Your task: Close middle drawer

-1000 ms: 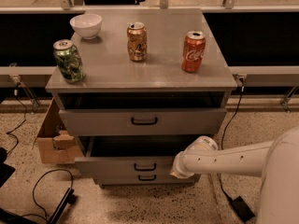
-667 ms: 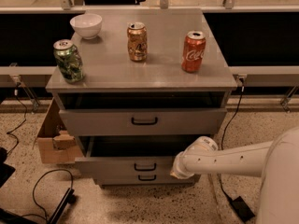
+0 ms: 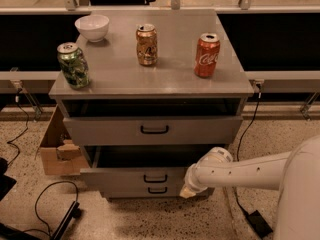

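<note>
Where the white arm [image 3: 250, 171] stretches in low from the right, nearly level, its gripper [image 3: 188, 188] sits at the right end of the middle drawer [image 3: 120, 178] front; whether it is spread or pressed together I cannot tell. That drawer stands pulled out, just below the top drawer [image 3: 110, 130]. On the tabletop [image 3: 170, 76] stand a white bowl [image 3: 92, 27], a green can [image 3: 73, 65], a gold can [image 3: 146, 44] and a red can [image 3: 207, 55]. A cardboard box [image 3: 52, 151] lies left of the cabinet.
</note>
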Robot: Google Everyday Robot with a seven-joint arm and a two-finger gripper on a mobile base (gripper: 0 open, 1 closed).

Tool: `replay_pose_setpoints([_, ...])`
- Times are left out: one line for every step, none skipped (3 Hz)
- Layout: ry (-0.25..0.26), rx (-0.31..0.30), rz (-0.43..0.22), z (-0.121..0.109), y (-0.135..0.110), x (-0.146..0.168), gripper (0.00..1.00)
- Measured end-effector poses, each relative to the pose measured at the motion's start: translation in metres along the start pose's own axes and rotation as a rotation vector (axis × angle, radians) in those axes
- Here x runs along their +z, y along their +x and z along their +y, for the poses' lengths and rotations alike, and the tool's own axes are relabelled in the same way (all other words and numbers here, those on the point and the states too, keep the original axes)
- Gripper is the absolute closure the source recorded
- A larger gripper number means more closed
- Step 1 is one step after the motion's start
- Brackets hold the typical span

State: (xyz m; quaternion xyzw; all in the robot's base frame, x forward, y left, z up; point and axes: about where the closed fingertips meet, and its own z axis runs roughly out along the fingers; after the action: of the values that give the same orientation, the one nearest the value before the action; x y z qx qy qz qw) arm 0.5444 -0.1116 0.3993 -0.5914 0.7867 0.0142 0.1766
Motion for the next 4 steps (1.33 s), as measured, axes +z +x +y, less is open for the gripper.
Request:
replay_pose_setpoints([-0.002, 0.000, 0.000, 0.0009, 0.0000, 0.0008, 0.00])
replay_pose_setpoints([-0.002, 0.000, 0.000, 0.0009, 0.0000, 0.0008, 0.00])
replay_pose_setpoints([-0.004, -0.001, 0.002, 0.0025, 0.0001, 0.0015, 0.17])
replay_pose_setpoints([-0.004, 0.000, 0.005, 0.0042, 0.0004, 0.0007, 0.40])
